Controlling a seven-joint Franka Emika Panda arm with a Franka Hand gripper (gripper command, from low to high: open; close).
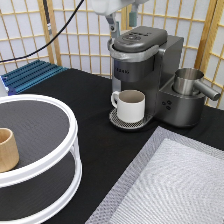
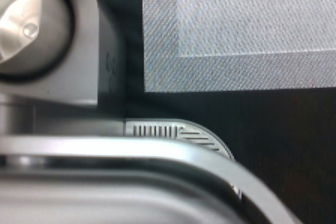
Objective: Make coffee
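Can't spot the coffee pod anywhere in either view, so no clue where it sits; my hand [image 1: 123, 22] hovers just above the closed lid of the coffee machine [image 1: 145, 70] at the exterior view's top, fingers spread apart and gripping nothing. The white mug [image 1: 129, 105] is parked on the drip tray [image 1: 120, 121] under the spout, with a steel frother jug [image 1: 189, 81] on the machine's right side. Over at the exterior view's left a tan wooden cup [image 1: 7, 149] sits on the round white rack [image 1: 65, 159], and a grey mat [image 2: 240, 45] covers the black table [image 1: 95, 145] nearby

The gripper [image 1: 123, 21] hung fingers-down, spread apart, just above the coffee machine's [image 1: 145, 70] closed lid.
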